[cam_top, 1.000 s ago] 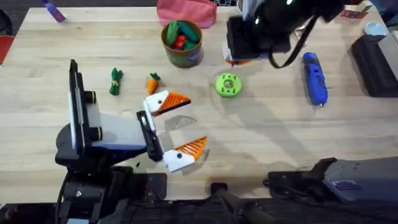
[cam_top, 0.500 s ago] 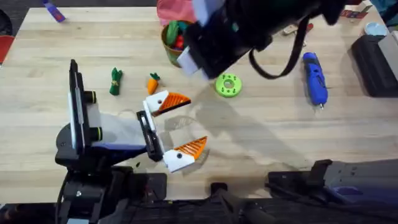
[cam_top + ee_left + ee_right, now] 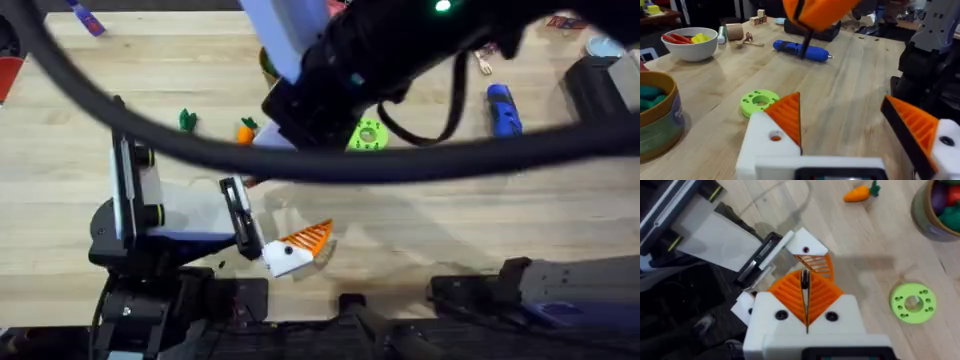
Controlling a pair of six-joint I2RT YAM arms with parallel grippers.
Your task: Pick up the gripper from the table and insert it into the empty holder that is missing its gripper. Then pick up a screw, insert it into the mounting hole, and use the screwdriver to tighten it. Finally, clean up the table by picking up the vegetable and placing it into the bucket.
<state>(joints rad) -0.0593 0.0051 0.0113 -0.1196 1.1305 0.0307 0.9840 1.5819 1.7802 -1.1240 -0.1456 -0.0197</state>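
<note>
My right gripper (image 3: 804,277) is shut on a thin dark screw (image 3: 804,281), which hangs from its orange pads (image 3: 812,12). It hovers just above the left arm's far finger. That finger is the white holder (image 3: 802,245) with a mounting hole, and the orange gripper fin (image 3: 817,266) sits in it. My left gripper (image 3: 840,100) stands open and holds nothing; its near finger (image 3: 298,245) shows below the right arm. The blue screwdriver (image 3: 503,110) lies at the right. The carrot vegetable (image 3: 245,130) lies on the table (image 3: 420,220), near the green bucket (image 3: 935,210).
The right arm (image 3: 400,50) crosses the middle, large and dark. A green disc (image 3: 368,135) lies between the holder and the screwdriver. A green toy (image 3: 186,121) lies left of the carrot. A white bowl (image 3: 690,42) and a black box (image 3: 605,95) stand at the far right.
The right arm has swung from the back right across to the left and now sits over the left gripper's far finger. The left arm has not moved.
</note>
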